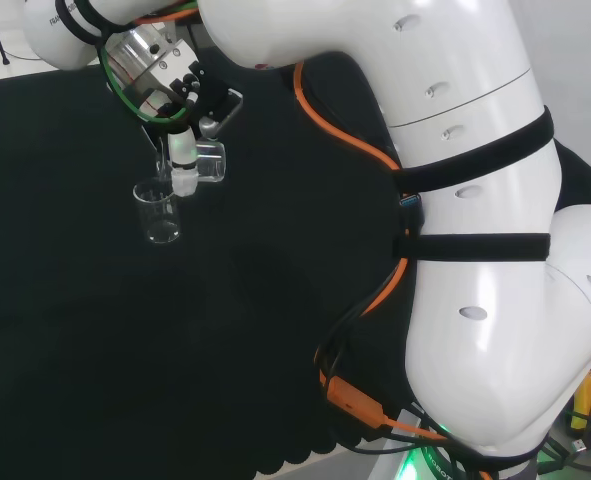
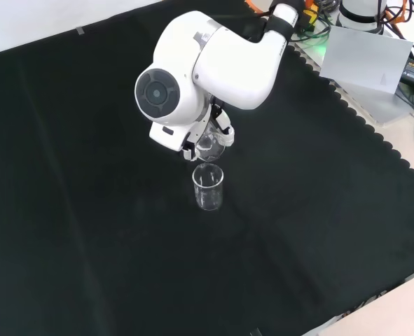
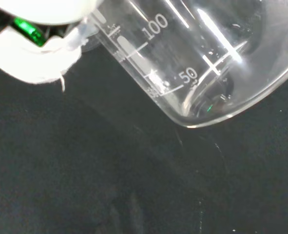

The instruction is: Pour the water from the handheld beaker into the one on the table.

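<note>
Close against the wrist camera, the handheld beaker lies steeply tilted, its printed scale visible, with a blurred white part of the hand against its wall. Whether water remains inside cannot be told.

Head view: the hand has its fingers curled round the clear handheld beaker, which is tipped on its side above the black cloth. Just below and left of it, the table beaker stands upright on the cloth, near the held one's mouth.

Front view: the table beaker stands upright directly below the arm's white link, with the held beaker just above its rim. Contact between the two cannot be told.
</note>
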Robot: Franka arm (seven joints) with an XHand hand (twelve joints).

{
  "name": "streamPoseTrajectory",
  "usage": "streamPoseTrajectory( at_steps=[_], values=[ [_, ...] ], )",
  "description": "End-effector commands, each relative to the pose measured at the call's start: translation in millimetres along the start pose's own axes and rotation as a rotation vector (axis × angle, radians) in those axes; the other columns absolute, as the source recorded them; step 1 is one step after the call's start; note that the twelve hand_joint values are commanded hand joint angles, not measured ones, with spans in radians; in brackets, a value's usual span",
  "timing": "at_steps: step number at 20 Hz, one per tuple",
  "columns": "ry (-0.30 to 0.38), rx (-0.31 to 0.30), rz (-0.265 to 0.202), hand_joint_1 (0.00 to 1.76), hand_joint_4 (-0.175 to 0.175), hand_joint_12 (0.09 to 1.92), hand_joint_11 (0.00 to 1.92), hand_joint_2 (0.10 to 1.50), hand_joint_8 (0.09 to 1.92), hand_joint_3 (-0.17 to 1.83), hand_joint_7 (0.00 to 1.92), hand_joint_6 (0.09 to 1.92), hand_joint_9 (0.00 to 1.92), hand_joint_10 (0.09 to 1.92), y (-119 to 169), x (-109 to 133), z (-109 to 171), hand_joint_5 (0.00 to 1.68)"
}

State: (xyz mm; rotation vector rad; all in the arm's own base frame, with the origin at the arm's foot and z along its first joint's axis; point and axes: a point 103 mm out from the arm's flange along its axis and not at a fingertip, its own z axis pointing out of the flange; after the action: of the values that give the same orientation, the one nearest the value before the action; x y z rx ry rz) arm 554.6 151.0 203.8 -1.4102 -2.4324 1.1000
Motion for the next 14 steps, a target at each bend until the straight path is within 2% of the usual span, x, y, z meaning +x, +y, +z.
streamPoseTrajectory(
  at_steps=[1,5,12,14],
  values=[
    [-0.013,0.008,0.009,1.15,0.145,0.79,1.38,0.56,0.13,0.84,1.76,0.75,1.49,0.76,-1.6,0.3,-0.5,1.28],
    [-0.093,0.068,0.042,1.15,0.143,0.79,1.38,0.56,0.13,0.84,1.76,0.75,1.48,0.76,-0.2,8.0,-13.5,1.28],
    [-0.058,0.047,0.036,1.15,0.141,0.79,1.38,0.57,0.14,0.84,1.76,0.76,1.48,0.76,0.8,10.0,-4.9,1.27],
    [-0.069,0.046,0.018,1.15,0.141,0.79,1.38,0.57,0.14,0.84,1.76,0.76,1.48,0.76,0.9,8.8,-4.3,1.27]
  ],
)
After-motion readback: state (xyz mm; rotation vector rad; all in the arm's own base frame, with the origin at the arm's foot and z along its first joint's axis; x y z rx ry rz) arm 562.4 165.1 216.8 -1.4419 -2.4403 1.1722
